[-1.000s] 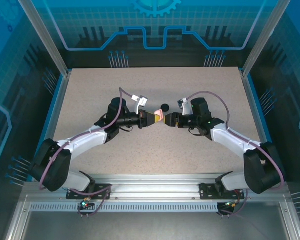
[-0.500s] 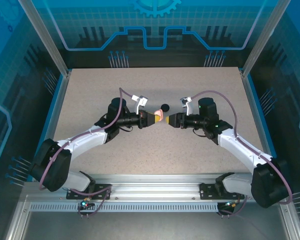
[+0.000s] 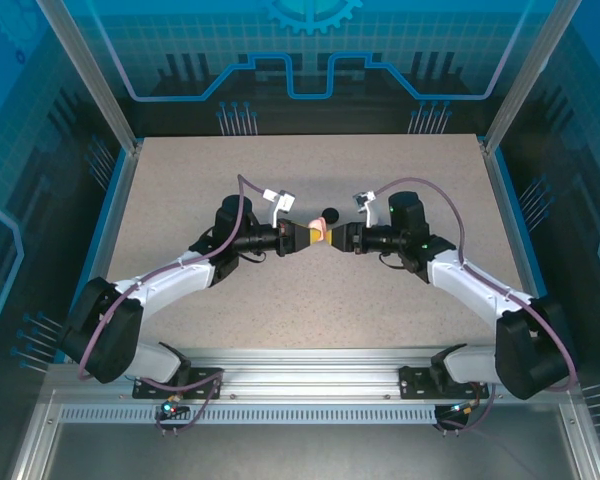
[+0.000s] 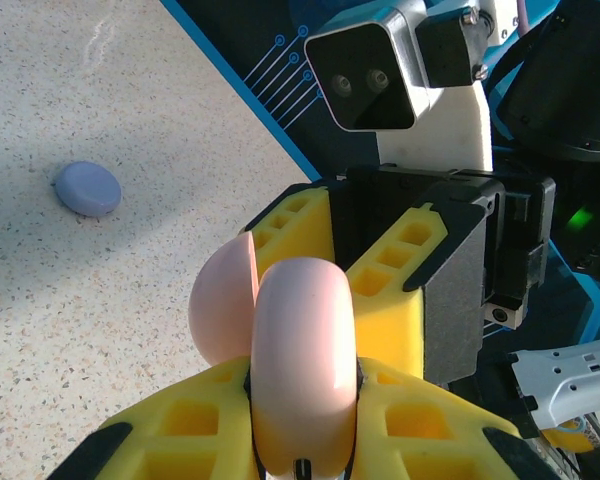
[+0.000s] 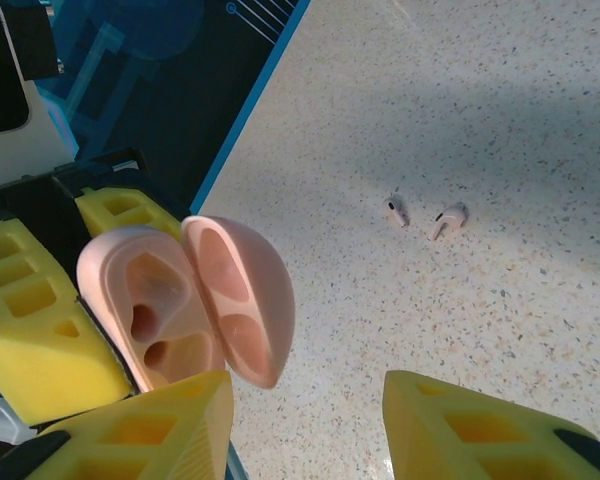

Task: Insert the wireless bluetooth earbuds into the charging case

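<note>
Earbuds (image 5: 448, 220), the pale pink pair: lying loose and close together on the counter (image 5: 510, 110), well apart from the charging case (image 5: 180, 300) and not yet seated in it. Gripping that pink case with the left gripper (image 4: 300, 430), clenched on its base between yellow pads, holding it off the counter with the lid swung open and both sockets showing empty toward the right wrist camera. Hovering with the right gripper (image 5: 305, 392) partly open and carrying nothing, just beside the open lid; not possible to tell whether touching it. Leaving a single round object resting on the counter. Judging the risks from here: nudging the lid with the near right pad and snapping it closed or twisting the smooth, rounded shell out of the left pinch; dropping the case onto the counter as a result. Also risking, on reaching down for the pair, skidding such tiny stemmed pieces away instead of pinching them, or catching both at once. Finally risking a jam by offering a stem to the wrong socket or at a tilt.
</note>
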`<state>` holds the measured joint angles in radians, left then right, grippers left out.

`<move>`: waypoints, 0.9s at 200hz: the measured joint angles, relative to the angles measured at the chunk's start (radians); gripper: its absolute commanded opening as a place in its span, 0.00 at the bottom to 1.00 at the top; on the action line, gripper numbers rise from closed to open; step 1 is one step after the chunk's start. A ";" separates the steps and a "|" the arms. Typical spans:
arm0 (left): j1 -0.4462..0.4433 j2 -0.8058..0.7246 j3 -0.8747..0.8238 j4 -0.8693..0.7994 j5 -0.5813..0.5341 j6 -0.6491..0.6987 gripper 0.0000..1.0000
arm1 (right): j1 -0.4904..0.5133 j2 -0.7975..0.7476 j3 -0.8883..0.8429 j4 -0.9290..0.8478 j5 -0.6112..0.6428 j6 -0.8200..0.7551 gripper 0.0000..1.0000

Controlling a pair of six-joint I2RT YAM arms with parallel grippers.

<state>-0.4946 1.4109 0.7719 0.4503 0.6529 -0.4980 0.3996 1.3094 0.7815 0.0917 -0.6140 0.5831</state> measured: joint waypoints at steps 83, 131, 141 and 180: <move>-0.001 0.002 0.000 0.002 0.008 0.000 0.00 | 0.015 0.052 0.034 0.016 0.003 0.006 0.23; -0.002 0.002 0.000 0.003 0.006 0.000 0.00 | 0.021 0.066 0.052 0.022 -0.016 0.008 0.03; -0.002 0.002 0.000 0.003 0.003 0.000 0.00 | 0.021 0.066 0.055 0.019 -0.015 0.016 0.00; -0.002 0.004 0.002 0.003 -0.001 -0.001 0.00 | 0.020 0.066 0.058 0.010 -0.012 0.010 0.00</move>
<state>-0.4965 1.4147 0.7738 0.4534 0.6518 -0.4988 0.4198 1.3758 0.8398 0.1013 -0.6262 0.5930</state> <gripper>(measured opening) 0.197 0.050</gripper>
